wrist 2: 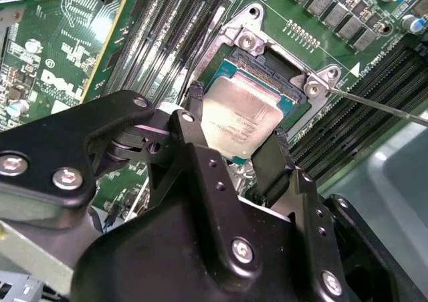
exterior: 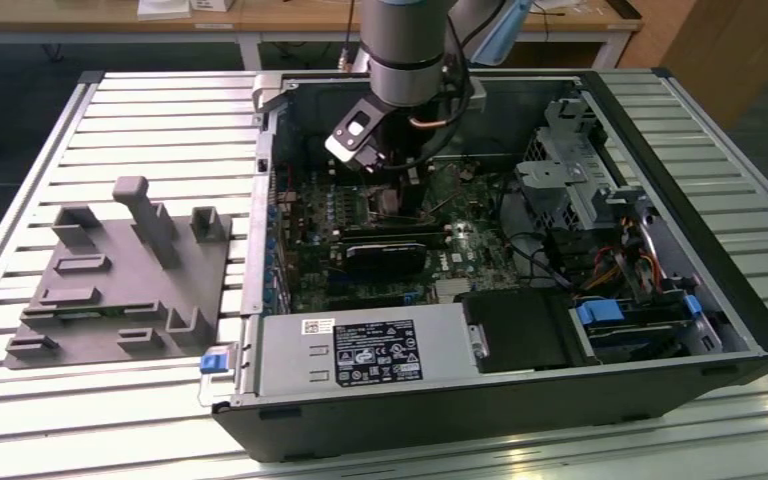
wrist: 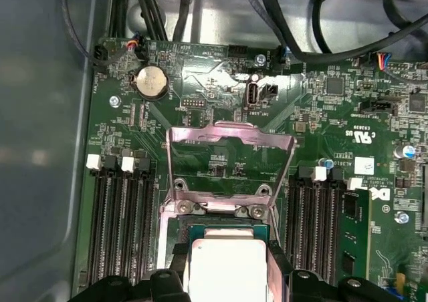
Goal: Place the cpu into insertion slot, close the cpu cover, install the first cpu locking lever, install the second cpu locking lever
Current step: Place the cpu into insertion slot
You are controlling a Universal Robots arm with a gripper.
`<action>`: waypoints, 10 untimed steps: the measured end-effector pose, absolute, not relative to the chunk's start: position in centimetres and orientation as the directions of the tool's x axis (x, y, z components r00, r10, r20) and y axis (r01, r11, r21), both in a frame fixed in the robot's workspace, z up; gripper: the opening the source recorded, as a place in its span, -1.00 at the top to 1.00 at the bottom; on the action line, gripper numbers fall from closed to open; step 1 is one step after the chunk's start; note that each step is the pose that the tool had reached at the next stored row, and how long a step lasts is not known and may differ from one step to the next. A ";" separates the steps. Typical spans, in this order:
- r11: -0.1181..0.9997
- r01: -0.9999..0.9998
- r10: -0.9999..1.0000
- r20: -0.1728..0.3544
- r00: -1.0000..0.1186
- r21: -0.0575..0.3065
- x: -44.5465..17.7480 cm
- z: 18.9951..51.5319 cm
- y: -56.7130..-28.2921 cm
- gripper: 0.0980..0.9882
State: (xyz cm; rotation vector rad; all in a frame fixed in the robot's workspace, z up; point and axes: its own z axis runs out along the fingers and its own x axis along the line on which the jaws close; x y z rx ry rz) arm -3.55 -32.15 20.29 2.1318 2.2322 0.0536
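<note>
Hand: the black two-fingered hand (wrist 2: 237, 113) is pinching the cpu, its fingers (wrist 2: 196, 101) pressed against two opposite edges of the chip. In the first wrist view the hand (wrist: 228, 250) shows the same grip.
Cpu: the cpu (wrist 2: 244, 121), silver-grey top up, sits between the fingers and directly over the insertion slot. Whether it rests in the slot or hangs just above it cannot be told. In the first wrist view the cpu (wrist: 227, 272) lies between the two fingertips.
Insertion slot: the insertion slot (wrist 2: 271, 75) lies under the hand. Its dark far part shows past the chip's edge, inside a metal frame on the green circuit board (wrist: 214, 68).
Cpu cover: the cpu cover (wrist: 231, 133) stands raised open just beyond the fingertips, at the slot's far edge. The board is visible through its window.
Rod: a thin metal rod (wrist 2: 381, 107) slants away from one corner of the slot frame, beside the hand.
Memory slots: long dark memory slots (wrist: 120, 215) run on both sides of the hand.
Coin cell: a round coin cell (wrist: 150, 81) sits on the board, beyond the cover from the hand.
Arm: in the exterior view the arm (exterior: 404, 50) reaches down into the open computer case (exterior: 491, 425).
Power-supply box: the power-supply box (exterior: 357, 350) is inside the case, well apart from the hand.
Fixture: a grey fixture (exterior: 117, 270) rests on the slatted surface (exterior: 157, 110) outside the case. It is well apart from the hand, toward the exterior view's left.
</note>
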 end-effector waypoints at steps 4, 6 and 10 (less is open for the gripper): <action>0.046 0.997 0.999 -0.015 -0.045 0.062 -3.6 20.0 -32.1 0.00; 0.044 0.997 0.999 -0.015 -0.043 0.062 -3.6 19.9 -32.1 0.00; 0.043 0.997 0.999 -0.015 -0.042 0.062 -3.6 19.8 -32.1 0.00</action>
